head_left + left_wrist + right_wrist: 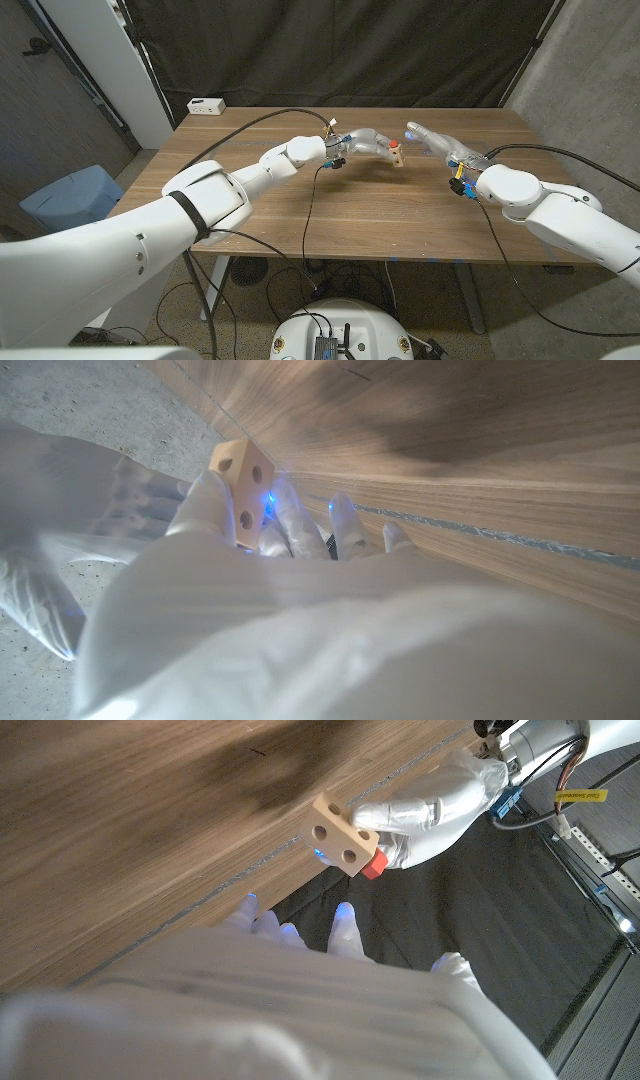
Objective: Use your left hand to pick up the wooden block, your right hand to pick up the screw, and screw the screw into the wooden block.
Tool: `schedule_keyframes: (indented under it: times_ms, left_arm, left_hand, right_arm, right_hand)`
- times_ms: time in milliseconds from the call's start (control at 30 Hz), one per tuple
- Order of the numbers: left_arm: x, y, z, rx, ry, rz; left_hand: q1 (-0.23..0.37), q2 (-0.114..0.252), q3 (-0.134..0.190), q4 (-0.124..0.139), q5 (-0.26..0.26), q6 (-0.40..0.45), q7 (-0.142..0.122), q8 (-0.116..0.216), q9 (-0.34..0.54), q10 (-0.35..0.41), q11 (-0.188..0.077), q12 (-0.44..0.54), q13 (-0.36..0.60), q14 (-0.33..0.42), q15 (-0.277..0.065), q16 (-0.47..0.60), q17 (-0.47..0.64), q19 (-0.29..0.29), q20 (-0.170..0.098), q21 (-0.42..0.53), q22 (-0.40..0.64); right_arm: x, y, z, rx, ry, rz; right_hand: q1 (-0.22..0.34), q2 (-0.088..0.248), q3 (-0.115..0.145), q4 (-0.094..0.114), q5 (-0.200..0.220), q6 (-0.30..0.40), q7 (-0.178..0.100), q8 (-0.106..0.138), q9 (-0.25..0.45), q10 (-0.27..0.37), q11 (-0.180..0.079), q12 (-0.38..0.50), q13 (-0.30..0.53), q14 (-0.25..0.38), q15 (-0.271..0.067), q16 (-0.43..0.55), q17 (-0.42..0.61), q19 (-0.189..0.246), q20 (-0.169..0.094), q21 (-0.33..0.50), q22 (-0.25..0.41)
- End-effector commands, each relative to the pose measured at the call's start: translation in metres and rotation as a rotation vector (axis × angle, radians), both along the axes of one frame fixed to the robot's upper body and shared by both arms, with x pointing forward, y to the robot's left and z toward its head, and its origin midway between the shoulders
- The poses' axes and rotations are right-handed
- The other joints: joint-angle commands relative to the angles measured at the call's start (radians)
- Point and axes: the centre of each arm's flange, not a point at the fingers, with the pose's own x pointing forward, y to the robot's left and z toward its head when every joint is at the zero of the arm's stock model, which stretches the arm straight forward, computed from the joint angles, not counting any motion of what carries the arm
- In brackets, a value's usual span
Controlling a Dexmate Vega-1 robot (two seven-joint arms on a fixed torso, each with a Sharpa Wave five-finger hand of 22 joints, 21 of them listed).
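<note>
Above the wooden table (pixel 420 200), the left hand (pixel 362 142) grips the wooden block (pixel 398 155); a red-headed screw (pixel 373 867) already sits in it; the right hand (pixel 432 139), fingers spread and empty, hovers just beside the block; tightening may remain.

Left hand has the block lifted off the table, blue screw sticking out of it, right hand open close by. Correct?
One thing is off: the screw is red, not blue, as the right wrist view shows. The rest holds: the left hand holds the block above the table, and the right hand is open close by.
</note>
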Motion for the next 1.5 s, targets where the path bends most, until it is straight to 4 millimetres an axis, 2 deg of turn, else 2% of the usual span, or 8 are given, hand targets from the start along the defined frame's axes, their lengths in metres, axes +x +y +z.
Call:
schedule_keyframes:
  times_ms: [33,867,1500]
  left_arm:
    - [0.0,0.006,0.007,0.042,-0.025,0.007]
    - [0.0,0.018,0.019,0.128,-0.058,0.044]
    - [0.002,0.024,0.02,0.149,-0.073,0.067]
  left_hand:
    - [0.001,-0.005,0.003,0.007,0.008,0.004,-0.001,0.004,0.004,0.004,0.0,0.003,0.003,0.002,0.007,0.002,0.004,0.003,0.005,0.004,0.002]
    - [0.001,-0.005,0.003,0.006,0.008,0.006,-0.002,0.005,0.004,0.006,0.001,0.002,0.003,0.002,0.006,0.002,0.003,0.004,0.004,0.005,0.002]
    - [0.002,-0.005,0.003,0.006,0.008,0.007,0.0,0.005,0.004,0.005,0.002,0.001,0.003,0.002,0.006,0.002,0.003,0.006,0.005,0.005,0.002]
  right_arm:
    - [0.009,-0.002,0.0,0.014,0.003,-0.001]
    - [0.023,-0.001,-0.009,0.062,0.027,0.008]
    - [0.029,0.009,-0.012,0.073,0.031,0.039]
  right_hand:
    - [-0.004,0.002,-0.006,0.001,0.006,0.002,0.003,0.004,0.002,-0.089,-0.004,0.006,0.002,-0.136,0.003,0.006,0.0,-0.005,0.004,0.004,0.003]
    - [-0.003,0.002,-0.008,0.002,0.008,0.002,0.007,0.005,0.002,-0.089,-0.003,0.007,0.002,-0.135,0.002,0.006,0.0,-0.003,0.004,0.006,0.003]
    - [-0.003,0.003,-0.009,0.003,0.009,0.007,0.012,0.006,0.002,-0.087,-0.002,0.007,0.002,-0.132,0.002,0.007,0.0,-0.001,0.004,0.006,0.003]
